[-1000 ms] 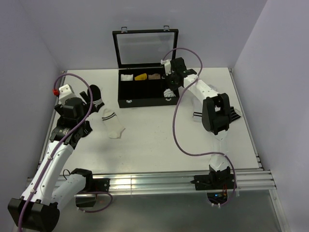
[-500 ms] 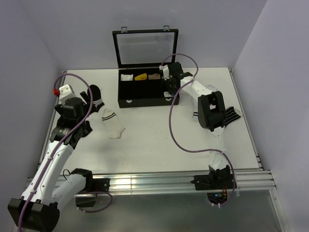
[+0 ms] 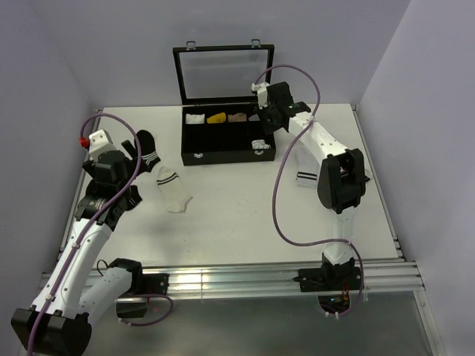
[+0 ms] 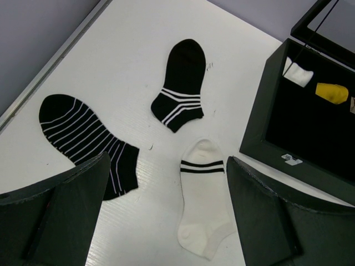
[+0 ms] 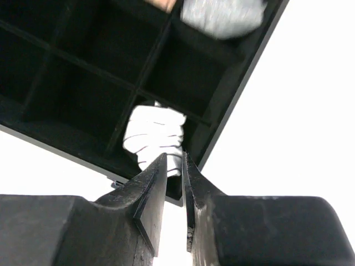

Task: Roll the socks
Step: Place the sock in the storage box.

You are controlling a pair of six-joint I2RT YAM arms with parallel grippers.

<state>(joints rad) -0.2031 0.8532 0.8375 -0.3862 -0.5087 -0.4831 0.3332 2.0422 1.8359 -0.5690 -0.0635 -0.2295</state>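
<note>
The rolled sock, a small white-and-black bundle, sits in the front right cell of the box, seen from above. The box stands at the far side of the counter with its lid up. A white bundle and a yellow bundle fill cells in the back row. The right tool hangs over the right end of the box, above the rolled sock and clear of it. A flat sock, white with dark lines, lies on the counter right of the box, partly hidden by the right arm. Over on the left, the left tool is raised above the counter, with a black sock and a cream sock lying near it.

From the left wrist, the left tool is spread wide with nothing between its fingers. Below it the black sock with white cuff bands lies farthest out. A striped sock lies to the left, and the cream sock with two dark bands lies to the right, just beside the box. None of the three touches another. The white bundle and the yellow bundle show inside the box.

From the right wrist, the right tool has its fingers nearly together, a slim gap between them, and nothing in that gap. Past the tips the rolled sock rests in a corner cell of the box. A blurred grey bundle lies in a cell farther along.
</note>
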